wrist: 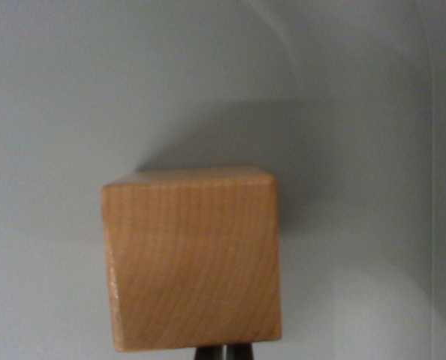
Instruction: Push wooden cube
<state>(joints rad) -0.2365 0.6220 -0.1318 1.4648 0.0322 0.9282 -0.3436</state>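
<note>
A light wooden cube (191, 259) fills the lower middle of the wrist view, resting on a pale grey surface (73, 112). Its near face shows fine grain and its top face is a thin strip. At the bottom edge, just under the cube, a small dark part of my gripper (223, 352) peeks out, with a thin pale line down its middle. The fingertips sit right against the cube's near bottom edge. Most of the gripper is hidden below the picture, though the fingers look pressed together.
The cube's soft shadow (283, 135) falls on the grey surface behind it and toward the wrist view's right. A faint vertical seam (432, 187) runs down the far right.
</note>
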